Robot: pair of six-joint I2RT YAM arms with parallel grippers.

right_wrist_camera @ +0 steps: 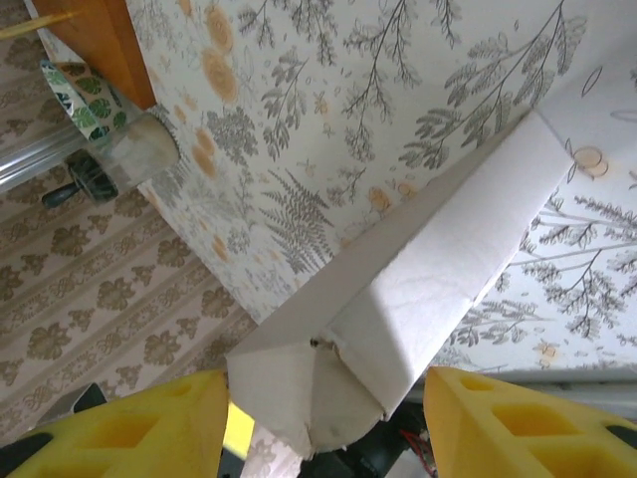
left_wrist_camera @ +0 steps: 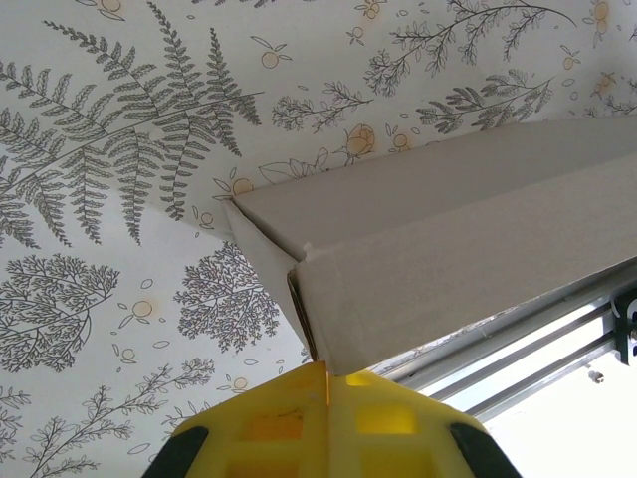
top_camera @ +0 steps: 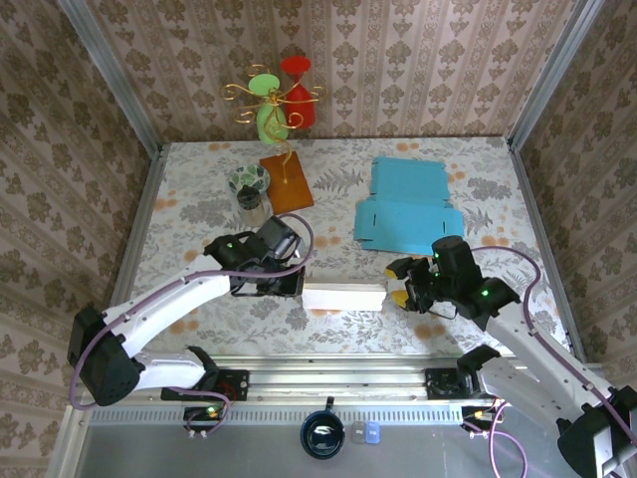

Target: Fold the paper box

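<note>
**Box is held up toward the near edge, one claw at each end**

Your counter (top_camera: 199, 214) has a fern-and-flower print and takes up most of the top view.

The biggest loose item on it is a blue sheet (top_camera: 406, 204). It is flat cut cardboard lying toward the far right corner, just beyond the right claw.

Next in size is the box (top_camera: 343, 297), the task's thing. It is white, long and narrow, and already folded into a closed bar. It is held up toward the near edge at about the middle, with its length running left to right.

A stand (top_camera: 286, 181) sits near the far edge, left of centre. It has a brown wooden base, and gold wire rising from it carries a green shape and a red one.

Your left claw (top_camera: 297, 283) is at the box's left end. In its wrist view its yellow fingers (left_wrist_camera: 269, 418) are pressed together with no gap, and the box's end corner comes down to their seam. You cannot tell whether a flap is pinched there.

Your right claw (top_camera: 396, 284) is at the box's right end with its jaws apart. In its wrist view the tucked end flap sits between the two fingers (right_wrist_camera: 518, 418).

Smallest are a jar (top_camera: 251, 203) just left of the stand's base and a patterned roll (top_camera: 248, 179) touching it.
</note>
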